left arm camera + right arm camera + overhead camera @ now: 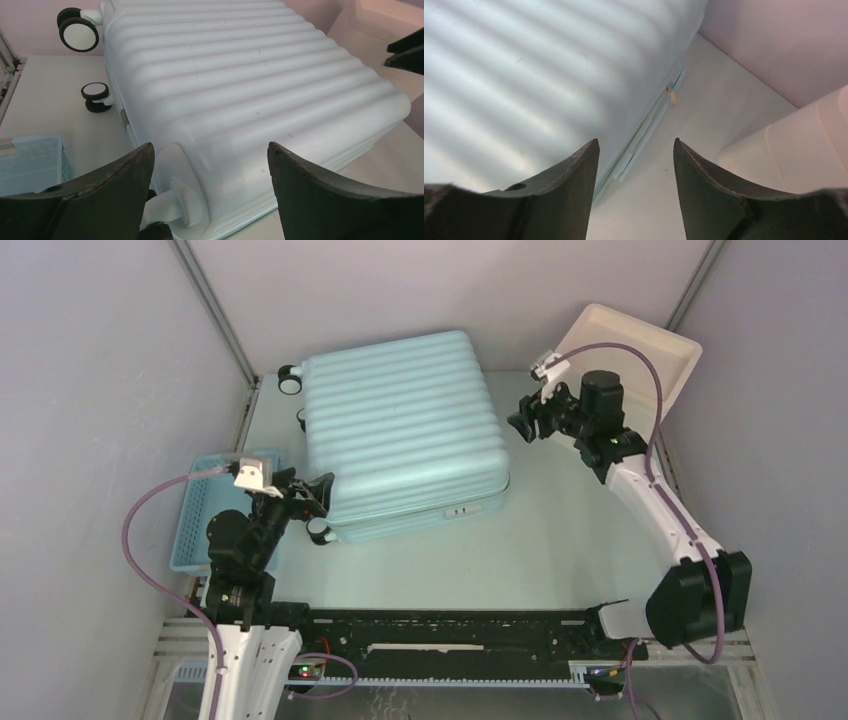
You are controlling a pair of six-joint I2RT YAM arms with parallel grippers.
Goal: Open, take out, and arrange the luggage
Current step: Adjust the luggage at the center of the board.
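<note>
You have left gripper [320, 508] and right gripper [518, 422] both released; the suitcase [400, 430] looks stiff, slick and bulky, so grip its three-o'clock seam [639, 140].

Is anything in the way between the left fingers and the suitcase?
Nothing visible is. The open left fingers hang right at the suitcase's near corner, beside one wheel, with no other thing between them.

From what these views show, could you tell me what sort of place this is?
Likely a robot test booth, not a home: plain walls enclose a table, with a closed suitcase, basket and tray staged there.
</note>
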